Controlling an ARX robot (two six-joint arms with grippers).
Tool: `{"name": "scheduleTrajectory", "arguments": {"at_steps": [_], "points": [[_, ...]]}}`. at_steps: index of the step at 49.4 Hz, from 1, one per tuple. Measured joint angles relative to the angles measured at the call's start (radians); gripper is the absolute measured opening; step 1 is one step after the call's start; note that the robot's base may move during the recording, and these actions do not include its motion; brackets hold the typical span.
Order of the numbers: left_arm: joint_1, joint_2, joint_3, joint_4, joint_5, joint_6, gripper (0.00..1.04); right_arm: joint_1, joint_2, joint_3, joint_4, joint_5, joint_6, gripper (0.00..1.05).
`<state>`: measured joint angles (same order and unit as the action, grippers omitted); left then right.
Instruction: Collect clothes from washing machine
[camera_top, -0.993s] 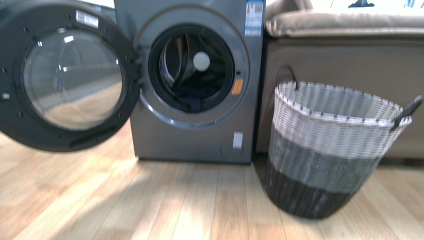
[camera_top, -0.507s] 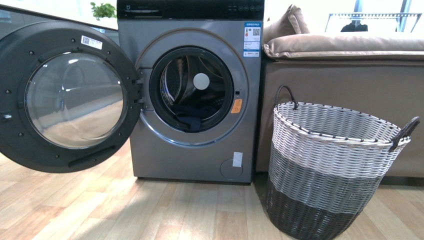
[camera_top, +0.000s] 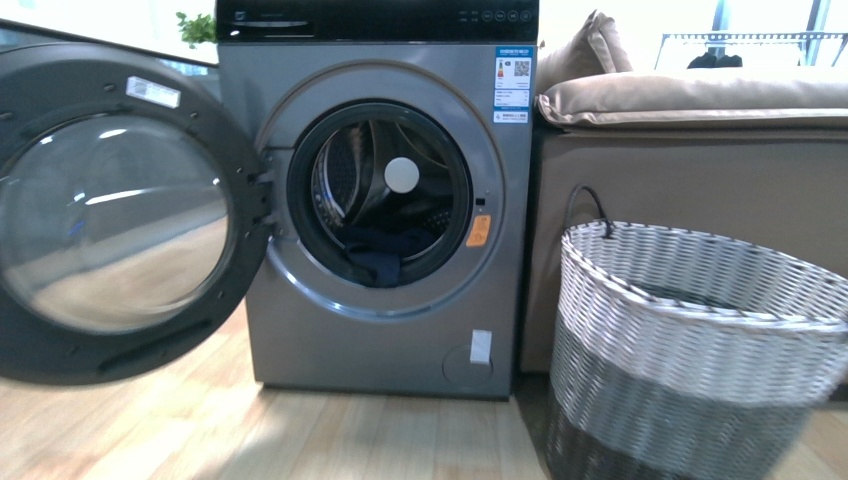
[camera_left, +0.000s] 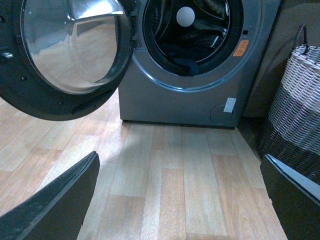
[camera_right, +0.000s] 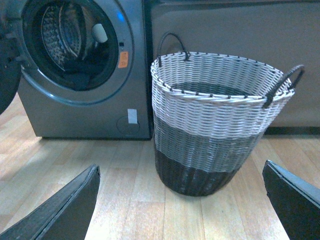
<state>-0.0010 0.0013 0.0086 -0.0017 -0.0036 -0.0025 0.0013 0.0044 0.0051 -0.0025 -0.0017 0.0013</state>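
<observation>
The grey washing machine (camera_top: 380, 340) stands ahead with its black-rimmed glass door (camera_top: 110, 215) swung open to the left. Dark navy clothes (camera_top: 375, 255) lie at the bottom of the steel drum; they also show in the left wrist view (camera_left: 182, 62) and the right wrist view (camera_right: 75, 79). Neither gripper shows in the front view. My left gripper (camera_left: 182, 200) is open and empty over the wooden floor, well short of the machine (camera_left: 165, 107). My right gripper (camera_right: 182, 202) is open and empty, facing the woven basket (camera_right: 215, 125).
A grey-white-black woven basket (camera_top: 690, 350) with dark handles stands on the floor right of the machine. A beige sofa (camera_top: 690, 170) sits behind it. The open door juts out at the left. Light wooden floor (camera_left: 170, 175) lies between me and the machine.
The front view has moved closer and shifted: the machine looks larger, the door runs off the left edge, and the basket has slid toward the lower right corner.
</observation>
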Motion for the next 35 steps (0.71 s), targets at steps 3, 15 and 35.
{"name": "scheduleTrajectory", "arguments": {"at_steps": [3,15,35], "points": [[0.0,0.0,0.0,0.0,0.002,0.0,0.98,0.0,0.0,0.0,-0.001,0.0,0.0,0.97],[0.0,0.001,0.0,0.0,0.004,0.0,0.98,0.0,0.001,0.0,0.0,0.001,0.0,0.97],[0.0,0.0,0.0,0.0,0.006,0.0,0.98,-0.001,0.0,0.0,0.0,0.003,0.0,0.97]]}}
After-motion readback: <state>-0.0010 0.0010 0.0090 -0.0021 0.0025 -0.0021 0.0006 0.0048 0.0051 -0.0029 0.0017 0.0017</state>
